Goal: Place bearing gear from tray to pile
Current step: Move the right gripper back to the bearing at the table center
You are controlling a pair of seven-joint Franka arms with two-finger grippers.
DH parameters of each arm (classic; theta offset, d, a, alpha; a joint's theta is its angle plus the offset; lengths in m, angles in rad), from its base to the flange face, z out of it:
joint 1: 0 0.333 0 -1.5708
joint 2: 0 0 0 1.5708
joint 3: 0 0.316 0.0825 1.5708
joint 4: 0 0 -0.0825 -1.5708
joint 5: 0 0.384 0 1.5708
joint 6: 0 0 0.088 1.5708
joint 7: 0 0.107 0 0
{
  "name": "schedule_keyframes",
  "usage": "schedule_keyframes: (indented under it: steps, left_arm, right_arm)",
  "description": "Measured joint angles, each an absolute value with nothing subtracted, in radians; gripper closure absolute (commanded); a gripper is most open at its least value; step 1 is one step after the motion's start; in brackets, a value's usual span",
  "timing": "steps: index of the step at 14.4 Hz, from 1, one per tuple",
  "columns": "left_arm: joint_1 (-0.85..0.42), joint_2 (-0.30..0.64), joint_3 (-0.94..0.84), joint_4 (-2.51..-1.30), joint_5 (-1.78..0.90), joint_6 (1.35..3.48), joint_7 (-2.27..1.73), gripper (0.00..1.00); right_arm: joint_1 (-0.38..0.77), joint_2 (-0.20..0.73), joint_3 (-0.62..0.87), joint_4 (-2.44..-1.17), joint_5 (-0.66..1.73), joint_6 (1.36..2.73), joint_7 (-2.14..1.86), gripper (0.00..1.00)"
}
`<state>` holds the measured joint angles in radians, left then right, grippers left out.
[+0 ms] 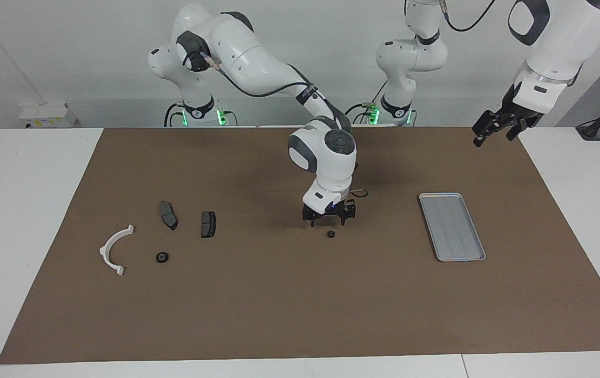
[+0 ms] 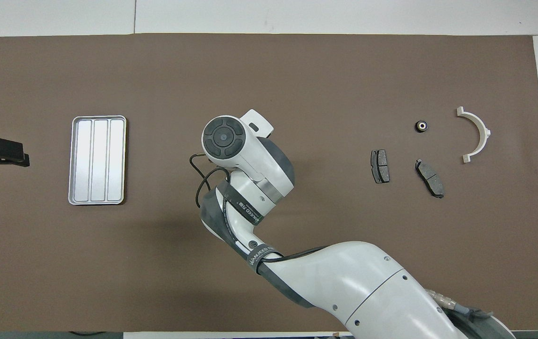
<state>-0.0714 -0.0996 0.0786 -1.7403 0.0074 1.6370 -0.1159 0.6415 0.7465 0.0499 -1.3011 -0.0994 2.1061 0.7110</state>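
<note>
The silver tray [image 1: 452, 227] [image 2: 98, 160] lies on the brown mat toward the left arm's end, with nothing in it. A small black bearing gear [image 1: 331, 234] rests on the mat mid-table, between tray and pile. My right gripper [image 1: 328, 220] hangs open just above it, fingers apart and touching nothing. In the overhead view the right wrist covers this gear. The pile has a white half-ring bracket [image 1: 115, 249] [image 2: 475, 134], two brake pads [image 1: 168, 214] [image 1: 208, 224] and another bearing gear [image 1: 162, 257] [image 2: 421, 125]. My left gripper [image 1: 494, 128] [image 2: 19, 159] waits raised, open.
The brown mat [image 1: 279, 304] covers most of the white table. The right arm's forearm and elbow [image 2: 344, 282] stretch over the mat's near middle. The left gripper hangs over the mat's edge, beside the tray.
</note>
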Motion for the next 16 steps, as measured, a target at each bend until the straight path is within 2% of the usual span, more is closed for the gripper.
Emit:
schedule_keyframes:
  steps: [5, 7, 8, 9, 10, 12, 16]
  left_arm:
    - [-0.072, -0.098, 0.063, -1.74, 0.007, 1.635, -0.114, 0.0]
    - [-0.072, -0.098, 0.056, -1.738, 0.007, 1.635, -0.114, 0.0]
    - [-0.072, -0.098, 0.054, -1.738, 0.007, 1.634, -0.114, 0.0]
    - [-0.072, -0.098, 0.054, -1.738, 0.007, 1.634, -0.109, 0.0]
    - [-0.072, -0.098, 0.054, -1.738, 0.007, 1.634, -0.096, 0.0]
    - [-0.076, -0.098, 0.05, -1.738, 0.007, 1.636, -0.071, 0.0]
    - [-0.095, -0.098, 0.034, -1.735, 0.007, 1.636, -0.065, 0.0]
  right_arm:
    - [0.641, 0.785, 0.047, -1.261, -0.1, 2.12, 0.711, 0.01]
    - [0.642, 0.795, 0.047, -1.261, -0.102, 2.125, 0.711, 0.04]
    - [0.643, 0.8, 0.047, -1.261, -0.102, 2.127, 0.711, 0.12]
    - [0.645, 0.803, 0.047, -1.261, -0.102, 2.128, 0.711, 0.26]
    - [0.646, 0.805, 0.047, -1.26, -0.102, 2.129, 0.711, 0.46]
    - [0.647, 0.806, 0.047, -1.259, -0.102, 2.129, 0.711, 1.0]
    - [0.647, 0.805, 0.045, -1.246, -0.103, 2.125, 0.711, 1.0]
